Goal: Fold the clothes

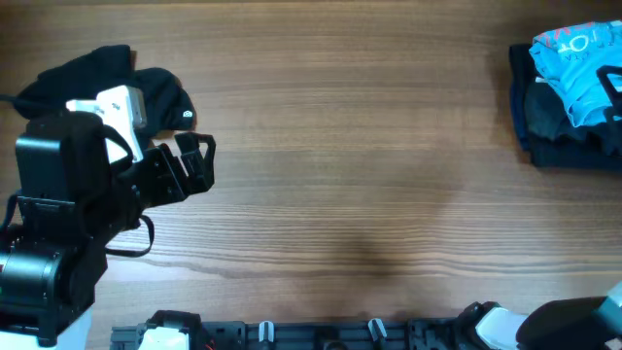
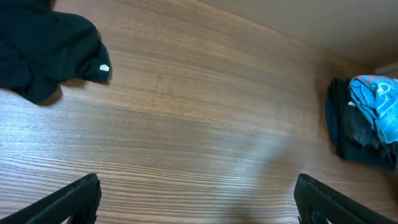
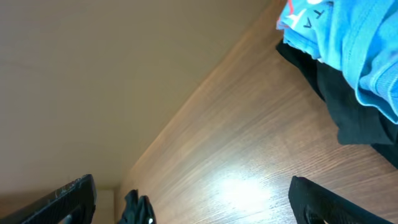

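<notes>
The clothes, a crumpled light blue shirt (image 1: 575, 56) with white print, lie on top of a dark pile at the table's far right edge. The shirt also shows in the left wrist view (image 2: 380, 107) and close up in the right wrist view (image 3: 351, 43). My left gripper (image 1: 202, 163) hovers over bare wood at the left, far from the shirt, open with nothing between its fingers (image 2: 198, 190). My right gripper (image 3: 193, 186) stands open and empty too, high over the table a little short of the shirt.
Dark garments (image 1: 559, 131) lie under the blue shirt. A black garment (image 1: 160, 92) with a small white logo is heaped at the back left, partly under my left arm. Wooden tabletop (image 1: 369, 165) spans between the two piles. Black fixtures line the front edge.
</notes>
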`<state>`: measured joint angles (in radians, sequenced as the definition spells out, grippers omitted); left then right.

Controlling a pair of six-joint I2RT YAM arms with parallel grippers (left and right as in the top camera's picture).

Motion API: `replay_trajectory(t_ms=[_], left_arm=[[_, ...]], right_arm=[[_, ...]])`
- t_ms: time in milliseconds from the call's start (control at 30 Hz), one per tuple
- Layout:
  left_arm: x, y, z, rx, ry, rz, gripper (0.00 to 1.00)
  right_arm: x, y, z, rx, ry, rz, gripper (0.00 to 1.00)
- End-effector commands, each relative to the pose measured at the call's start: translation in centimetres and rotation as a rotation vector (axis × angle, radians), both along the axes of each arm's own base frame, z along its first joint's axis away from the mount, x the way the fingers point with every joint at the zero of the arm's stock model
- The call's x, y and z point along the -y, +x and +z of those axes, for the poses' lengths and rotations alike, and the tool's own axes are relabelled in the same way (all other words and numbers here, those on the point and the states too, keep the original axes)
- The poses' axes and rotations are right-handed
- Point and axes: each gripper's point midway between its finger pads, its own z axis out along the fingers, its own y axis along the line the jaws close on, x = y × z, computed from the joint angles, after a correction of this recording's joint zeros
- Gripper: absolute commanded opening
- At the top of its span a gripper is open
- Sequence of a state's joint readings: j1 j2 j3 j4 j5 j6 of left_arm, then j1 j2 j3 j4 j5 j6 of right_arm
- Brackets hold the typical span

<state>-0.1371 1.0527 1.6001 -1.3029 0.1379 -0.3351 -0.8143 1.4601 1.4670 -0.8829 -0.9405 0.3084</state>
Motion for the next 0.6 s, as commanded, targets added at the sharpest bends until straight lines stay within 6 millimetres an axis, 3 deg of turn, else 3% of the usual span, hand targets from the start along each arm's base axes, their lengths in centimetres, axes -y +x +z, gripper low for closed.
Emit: replay_trajectory(t_ms=[0,233,467,567], left_arm=[[-0.1,-0.1,0.3,0.015,0.017,-0.003,1.00],[-0.1,-0.1,0.3,0.014,0.017,-0.003,1.00],[-0.3,-1.4,1.5,0.068,0.009,-0.002,1.00],[-1.0,-3.9,1.4,0.064,0.021,0.009,1.00]], right_arm=[[1.2,0.3,-1.6,-0.052,-0.031,-0.031,1.00],[6.1,-1.2,-4.9,-0.255,-0.210,-0.245,1.00],[7.1,-1.7,-5.3,-0.294,-0.247,-0.288,1.00],[7.1,-1.7,-5.3,-0.294,-0.247,-0.288,1.00]])
